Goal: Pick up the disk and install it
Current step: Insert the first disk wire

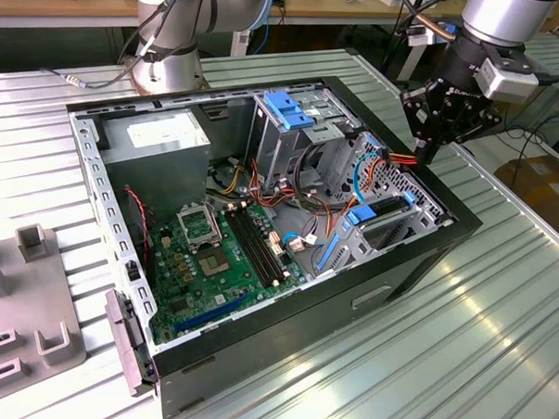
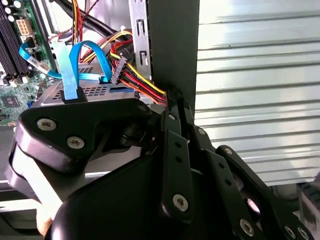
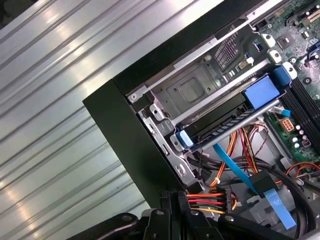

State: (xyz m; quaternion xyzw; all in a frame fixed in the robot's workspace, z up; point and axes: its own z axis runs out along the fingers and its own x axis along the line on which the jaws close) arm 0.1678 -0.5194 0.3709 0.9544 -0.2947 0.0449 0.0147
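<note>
The disk sits on edge in the drive bay at the case's front corner. It shows as a dark slab between blue side rails, and in the exterior view the disk lies low at the case's right end. My gripper hangs just above that corner, over the case wall. In both wrist views its fingers stand close together, shut on a bundle of red, yellow and orange power wires. Those wires end in a black connector hanging free of the disk.
A blue data cable loops beside the disk bay. The open case holds a green motherboard, a grey power supply and a metal cage with a blue latch. It rests on a ribbed metal table, and a grey fixture stands at the exterior view's left.
</note>
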